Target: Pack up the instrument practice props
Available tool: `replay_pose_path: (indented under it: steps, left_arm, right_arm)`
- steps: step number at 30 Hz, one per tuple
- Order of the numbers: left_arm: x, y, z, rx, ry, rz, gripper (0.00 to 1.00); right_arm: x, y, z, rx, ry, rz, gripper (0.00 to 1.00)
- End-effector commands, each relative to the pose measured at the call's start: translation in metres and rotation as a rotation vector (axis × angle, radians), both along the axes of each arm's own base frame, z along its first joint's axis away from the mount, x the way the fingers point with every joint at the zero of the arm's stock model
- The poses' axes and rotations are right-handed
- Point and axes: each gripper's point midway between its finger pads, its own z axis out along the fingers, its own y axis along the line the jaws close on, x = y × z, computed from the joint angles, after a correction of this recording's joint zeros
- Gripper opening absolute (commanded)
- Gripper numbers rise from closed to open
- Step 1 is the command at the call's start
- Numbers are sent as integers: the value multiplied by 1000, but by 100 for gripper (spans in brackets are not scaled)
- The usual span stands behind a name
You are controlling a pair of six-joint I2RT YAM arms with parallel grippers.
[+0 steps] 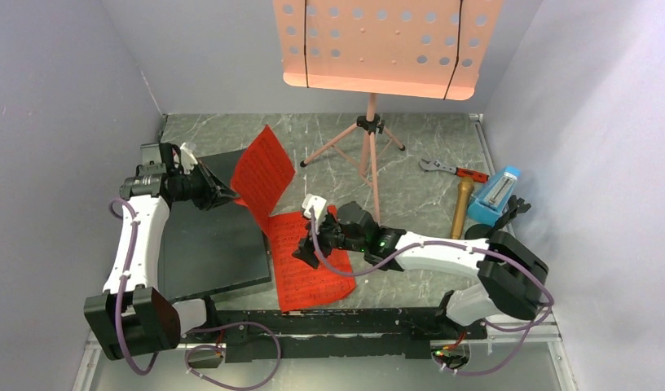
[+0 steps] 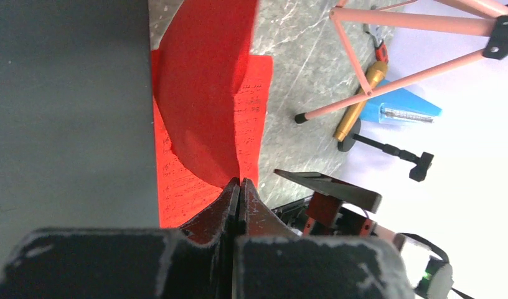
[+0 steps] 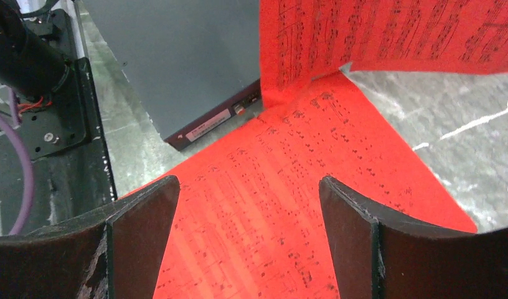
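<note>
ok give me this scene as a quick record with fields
left fingers: shut on edge of raised red page
right fingers: open, above flat red page
music stand: upright, back of table
microphone: right side, beside metronome
wrench: beyond microphone
dark slab: left of pages
</note>
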Motion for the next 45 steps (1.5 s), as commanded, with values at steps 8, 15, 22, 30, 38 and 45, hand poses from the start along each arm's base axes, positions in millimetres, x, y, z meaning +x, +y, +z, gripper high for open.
replay_pose_path:
  steps: [8,15,22,30,38,45]
  left_arm:
    - [-9,-7,29,-67,-33,57,3]
    - [-16,-9,30,-67,-28,50,3]
    - [-19,-12,34,-68,-37,29,3]
    - [-22,-16,38,-35,-67,-5,3]
    - [-37,-34,35,-99,-68,-68,3]
    - [-64,-52,9,-162,11,-154,3]
  right_arm:
    - [31,51,27,88,-231,34,84]
    - [42,75,15,87,-246,51,82]
    - [40,93,0,77,-205,89,69]
    - [51,57,1,-59,-310,20,3]
    - [50,2,25,-226,-426,-16,0]
    - [35,-31,29,-314,-431,-8,0]
